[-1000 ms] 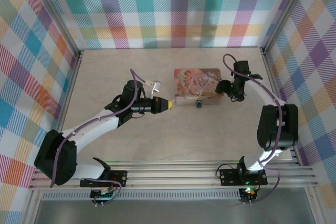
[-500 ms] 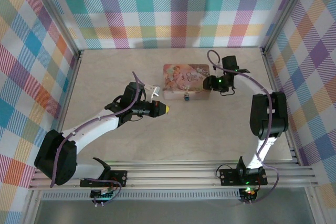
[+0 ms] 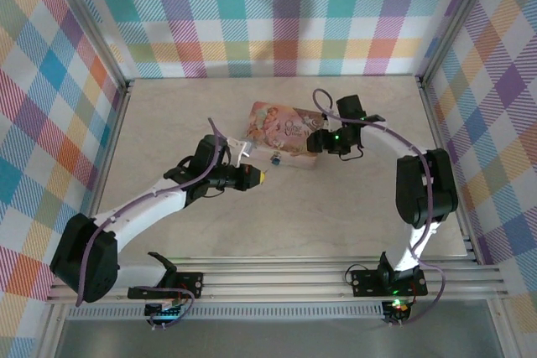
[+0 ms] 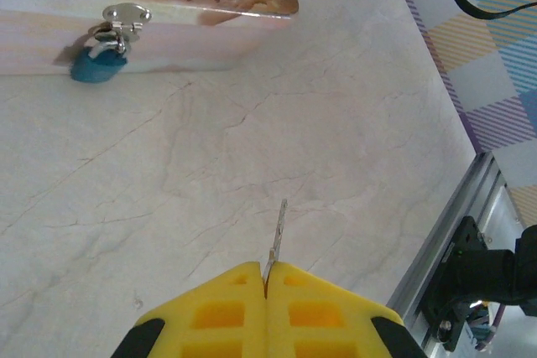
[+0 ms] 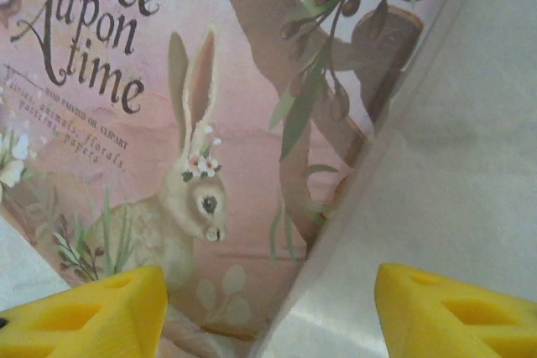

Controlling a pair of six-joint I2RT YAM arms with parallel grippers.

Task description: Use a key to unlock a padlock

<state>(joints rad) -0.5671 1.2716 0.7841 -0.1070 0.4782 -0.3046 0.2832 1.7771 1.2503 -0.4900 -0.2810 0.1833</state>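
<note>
Well apart, the padlock [image 4: 99, 64] hangs ahead-left of the left fingers' [image 4: 210, 316] key [image 4: 278, 232].

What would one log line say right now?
left gripper shut on thin silvery key | small blue padlock hanging on pink floral tin box | right gripper open at box corner

Walls: pastel plaid panels [image 3: 277, 14] in pink, teal, yellow and purple, on three sides.
Floor: beige marble-look tabletop [image 3: 336, 215].
Frame: silvery metal corner posts [image 3: 86, 23]; ribbed metal rail [image 3: 277, 278] at the near edge.
Light: soft, even.
</note>
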